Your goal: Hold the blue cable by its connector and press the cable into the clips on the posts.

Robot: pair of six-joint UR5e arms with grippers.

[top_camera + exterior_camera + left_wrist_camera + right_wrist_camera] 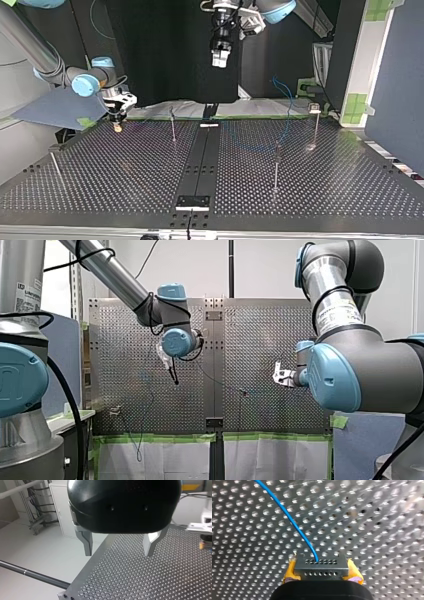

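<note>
Blue and smooth-sheathed, the cable (287, 515) curves out of a small boxy metal connector (320, 567) drilled with two rows of tiny holes. My right gripper (321, 570) clamps that connector by its sides between worn yellow pads (290, 570), just above the table (374, 530), a dull metal sheet dotted all over with raised round bumps. In the top view this gripper sits low at the far left of the table, and a thin loop of the cable shows at the far right. Slender upright posts (276, 170) stand apart across the sheet, the nearest one just beside my right gripper, between it and that loop. My left gripper (118, 548), a rounded glossy black shell with angular bare-metal fingers (86, 542), hangs well above the table with its jaws wide and nothing between them.
</note>
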